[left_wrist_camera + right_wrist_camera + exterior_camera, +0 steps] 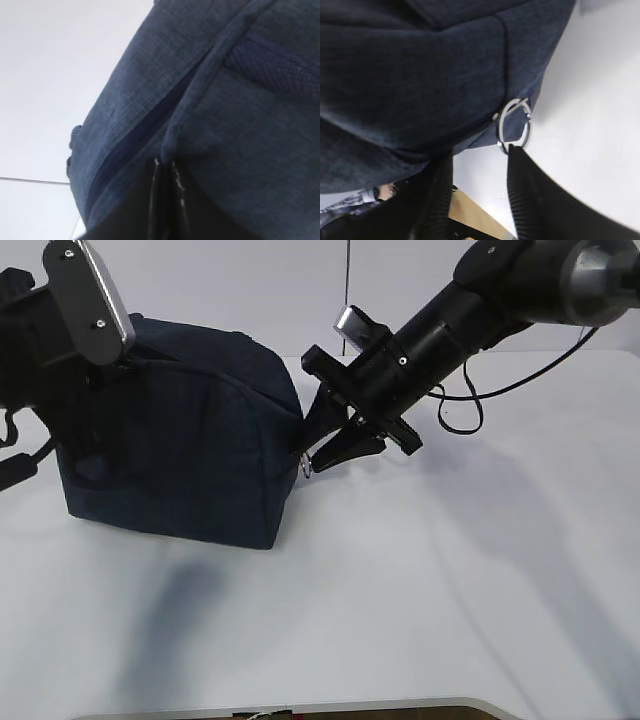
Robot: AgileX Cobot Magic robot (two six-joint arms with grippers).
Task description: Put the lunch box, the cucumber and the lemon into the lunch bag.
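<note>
Left pincer (167, 167) pinches the lunch bag (190, 450) fabric at upper left. Right pincer (480, 165) stands parted beside the ring pull (514, 125).

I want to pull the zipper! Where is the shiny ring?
The ring hangs at the bag's right edge in the exterior view, right beside the right pincer.

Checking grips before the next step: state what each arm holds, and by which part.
The left gripper is shut on a fold of the lunch bag fabric. The right gripper holds nothing: its jaws stand open beside the metal ring pull.
</note>
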